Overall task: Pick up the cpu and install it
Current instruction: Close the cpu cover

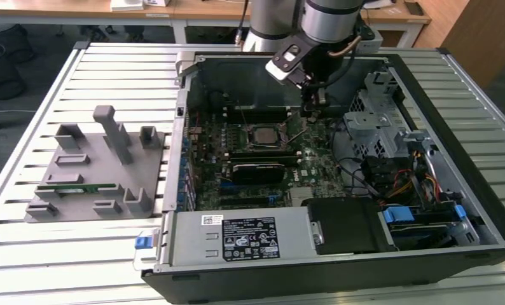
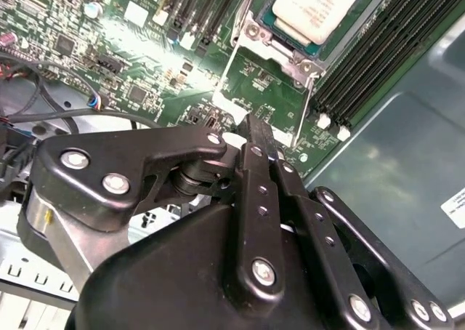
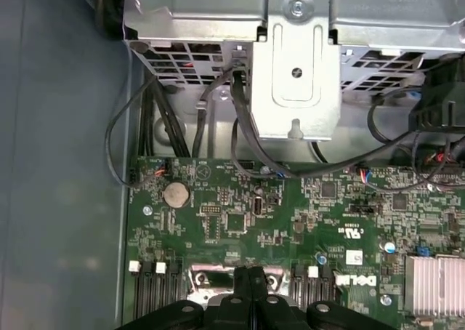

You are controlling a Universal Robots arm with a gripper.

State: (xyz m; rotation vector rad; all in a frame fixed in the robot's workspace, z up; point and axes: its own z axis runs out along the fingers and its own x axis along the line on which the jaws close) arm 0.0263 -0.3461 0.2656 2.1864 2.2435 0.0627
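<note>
Presently logged. Item: cpu point(image 2: 316, 10), a silver-topped square lying flat in its socket on the motherboard point(image 3: 240, 214). It also sits mid-board in the exterior view point(image 1: 264, 135). The metal socket frame point(image 2: 229, 103) beside it looks swung open, not clamped over the chip; that is a judgement, as the angle is awkward.

Gripper point(image 2: 258, 130): fingers pressed together w/ nothing btwn them. It is down inside the case over the board, just beside the socket frame and apart from the cpu. It reads the same in the first wrist view point(image 3: 251, 278) and the exterior view point(image 1: 316, 105).

Step, est.: pick & place looks done; securing the chip appears outstanding.
- Req'd for that: contact on frame/lever only, no touch on the chip top, chip kept square in the socket.
- Risk: a sideways nudge could unseat it.

Containers:
- PC case point(image 1: 320, 279), open-topped, on slatted table point(image 1: 66, 267). Holds motherboard w/ cpu, drive cage point(image 3: 294, 61), power supply point(image 1: 235, 238), black block point(image 1: 257, 171) near the socket, and cable bundles.
- Grey fixture tray point(image 1: 44, 213), to the exterior view's left of the case. Holds a green memory stick point(image 1: 79, 188) in one slot; nothing else made out in it.
</note>
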